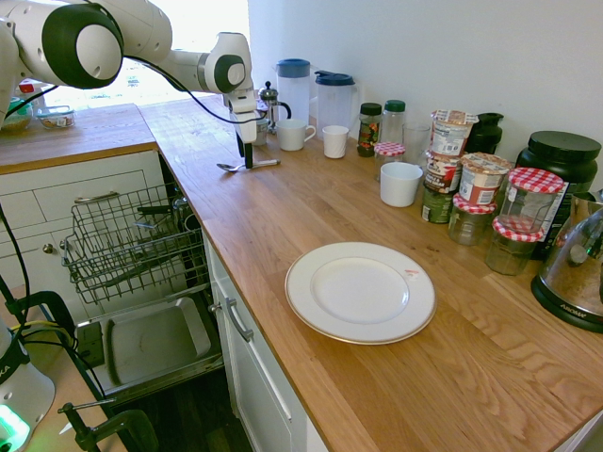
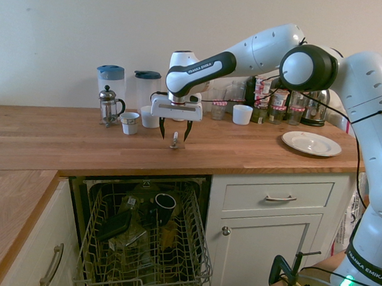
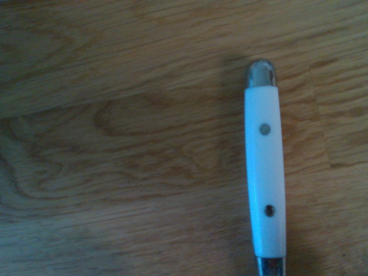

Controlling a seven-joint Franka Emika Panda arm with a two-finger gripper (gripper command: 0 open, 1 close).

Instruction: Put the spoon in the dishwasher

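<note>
Spoon [image 3: 265, 172] partly cut off in wrist view; bowl hidden.

Spoon [image 3: 265, 172]: in the wrist view, cut off by the edge beyond its white handle, the bowl out of frame. Kettle [image 1: 577, 264]: cropped at the first exterior view's side. Dishwasher [image 2: 143, 246]: rack cropped below; some contents too tangled to identify.
</note>
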